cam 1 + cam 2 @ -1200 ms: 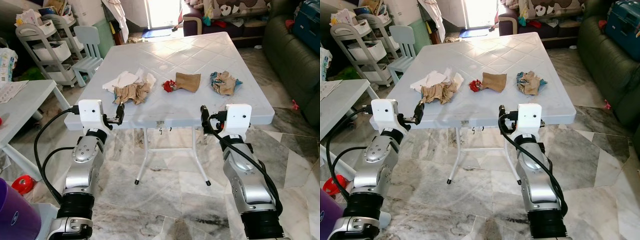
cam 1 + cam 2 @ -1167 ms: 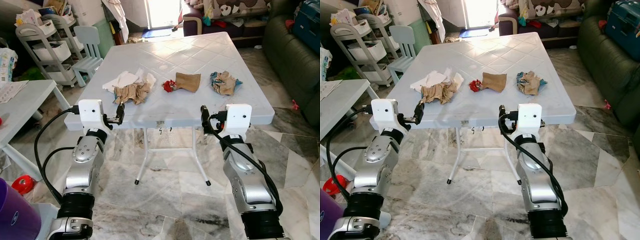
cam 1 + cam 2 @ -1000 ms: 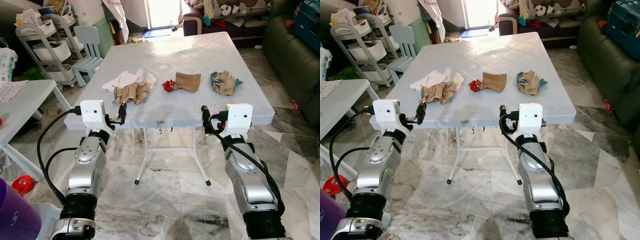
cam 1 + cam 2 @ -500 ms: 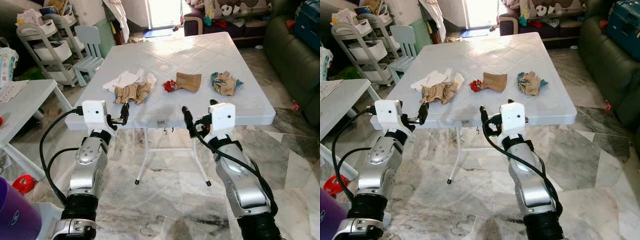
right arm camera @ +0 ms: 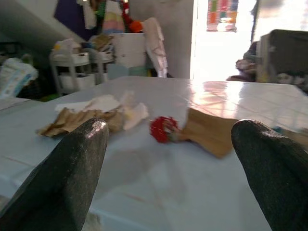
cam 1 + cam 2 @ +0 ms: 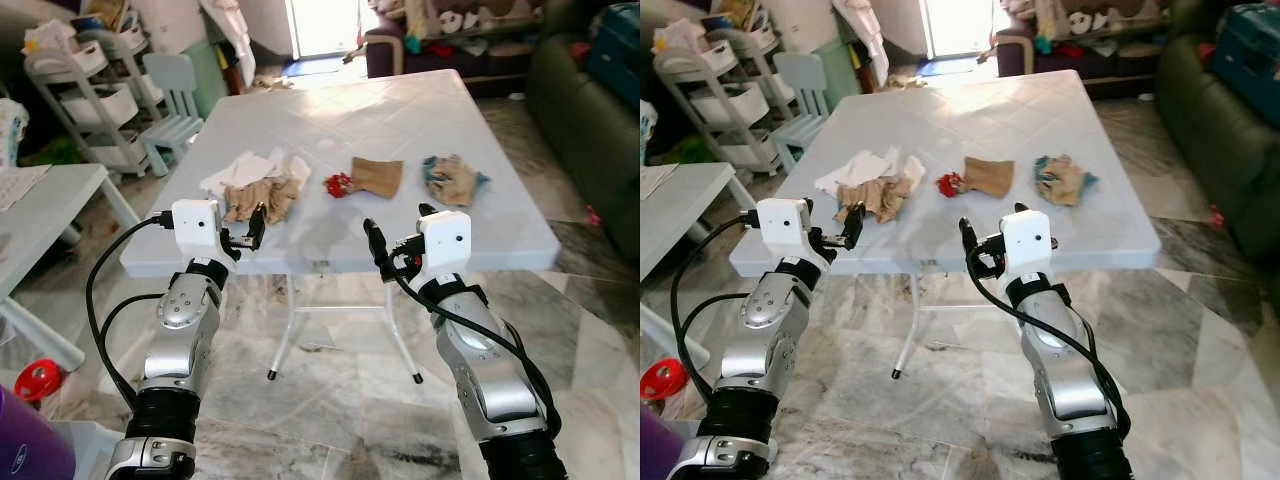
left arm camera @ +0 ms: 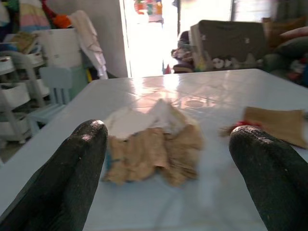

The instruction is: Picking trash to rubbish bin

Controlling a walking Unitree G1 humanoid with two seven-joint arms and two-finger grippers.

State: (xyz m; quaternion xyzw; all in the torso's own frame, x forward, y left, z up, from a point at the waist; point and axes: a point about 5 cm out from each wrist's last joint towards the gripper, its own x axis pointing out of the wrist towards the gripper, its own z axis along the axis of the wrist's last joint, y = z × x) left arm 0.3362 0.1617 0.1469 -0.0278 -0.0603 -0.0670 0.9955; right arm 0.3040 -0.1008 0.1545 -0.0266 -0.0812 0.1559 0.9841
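Head view: three trash heaps lie on the white table [image 6: 470, 215], w/ left gripper [image 6: 255, 226] just short of the crumpled paper wad [image 6: 258, 192] (light, could skid off if nudged); left wrist: fingers [image 7: 77, 166] apart around it; right wrist: fingers [image 5: 74, 163] apart, facing the red scrap [image 5: 163, 128] beside the brown bag [image 5: 211, 132].

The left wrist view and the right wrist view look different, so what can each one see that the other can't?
The left wrist view looks between the open left gripper fingers at the crumpled paper, with a light blue chair at the far left.

The right wrist view, at the upper left, has a white shelf cart behind the table.

Both share the white table, the crumpled brown and white paper, the small red scrap and the flat brown paper beside it.
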